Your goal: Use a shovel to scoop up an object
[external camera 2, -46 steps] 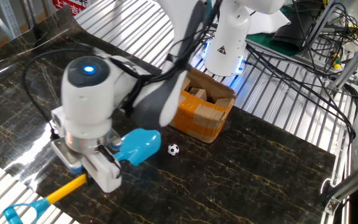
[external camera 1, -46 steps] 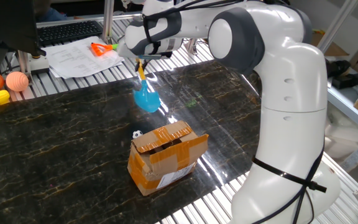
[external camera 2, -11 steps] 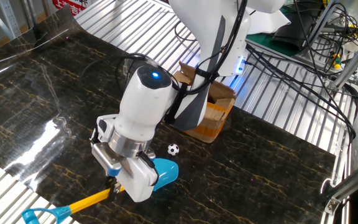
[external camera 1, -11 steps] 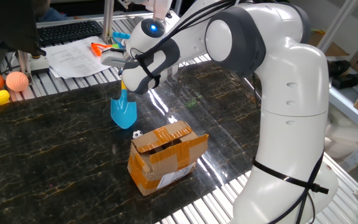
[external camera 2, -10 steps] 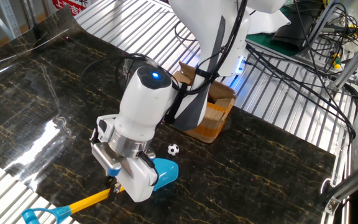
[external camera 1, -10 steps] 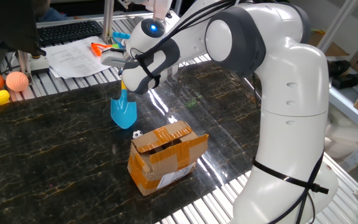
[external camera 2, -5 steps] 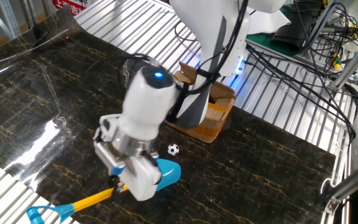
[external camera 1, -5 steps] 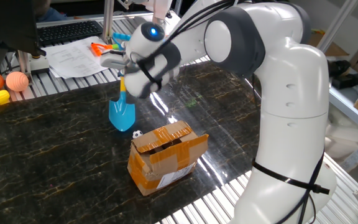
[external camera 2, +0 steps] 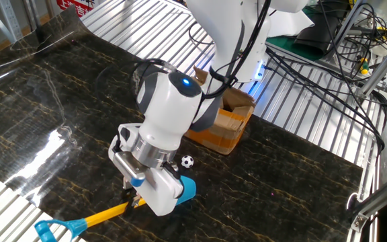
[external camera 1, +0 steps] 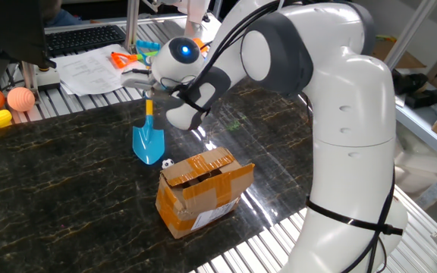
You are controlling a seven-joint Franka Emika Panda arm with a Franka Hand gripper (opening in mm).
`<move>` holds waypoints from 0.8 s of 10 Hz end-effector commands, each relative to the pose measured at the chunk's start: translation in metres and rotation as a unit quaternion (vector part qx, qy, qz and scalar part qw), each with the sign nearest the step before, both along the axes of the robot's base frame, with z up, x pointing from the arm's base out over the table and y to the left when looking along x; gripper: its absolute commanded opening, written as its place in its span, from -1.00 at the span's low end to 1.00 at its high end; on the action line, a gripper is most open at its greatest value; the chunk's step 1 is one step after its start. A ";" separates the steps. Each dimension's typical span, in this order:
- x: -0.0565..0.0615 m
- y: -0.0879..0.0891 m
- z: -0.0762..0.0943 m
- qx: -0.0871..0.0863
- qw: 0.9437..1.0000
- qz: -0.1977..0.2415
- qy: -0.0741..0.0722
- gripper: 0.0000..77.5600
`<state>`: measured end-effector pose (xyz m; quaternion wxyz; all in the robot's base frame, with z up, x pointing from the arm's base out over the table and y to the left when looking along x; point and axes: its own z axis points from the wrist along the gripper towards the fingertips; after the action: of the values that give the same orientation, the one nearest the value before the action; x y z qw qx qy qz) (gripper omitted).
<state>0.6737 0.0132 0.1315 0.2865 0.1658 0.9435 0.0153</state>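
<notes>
Blue plastic marks the blade of the shovel (external camera 1: pixel 149 144), which hangs point-down with its tip at the dark marbled surface (external camera 1: pixel 67 174) in one fixed view. Its yellow shaft runs up into the gripper (external camera 1: pixel 149 92), whose fingers pinch it. Just beside the blade, toward the near edge, the tiny black-and-white ball (external camera 1: pixel 166 162) rests on the surface, close against the far corner of the cardboard box (external camera 1: pixel 202 192). Two orange balls (external camera 1: pixel 7 98) sit side by side, off the far left edge.

From the other fixed view, the gripper (external camera 2: pixel 138 198) is low over the near part of the surface (external camera 2: pixel 59 101) and clamps the shovel (external camera 2: pixel 106 214) partway along its shaft. The blue blade pokes out beside the fingers, and the yellow shaft slopes away to the light blue handle over the near edge. The ball (external camera 2: pixel 188 161) lies just beyond the blade, apart from it, between the blade and the box (external camera 2: pixel 224 119).
</notes>
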 end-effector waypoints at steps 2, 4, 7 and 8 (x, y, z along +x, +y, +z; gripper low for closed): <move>-0.005 0.001 -0.001 -0.009 1.000 0.016 0.002 -0.97; -0.013 0.001 -0.004 -0.011 1.000 0.021 0.007 -0.97; -0.024 0.003 -0.005 -0.020 0.999 0.032 0.009 -0.97; -0.025 0.004 -0.005 -0.020 0.999 0.032 0.009 -0.97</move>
<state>0.6562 0.0161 0.1262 0.2808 0.1413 0.9493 0.0084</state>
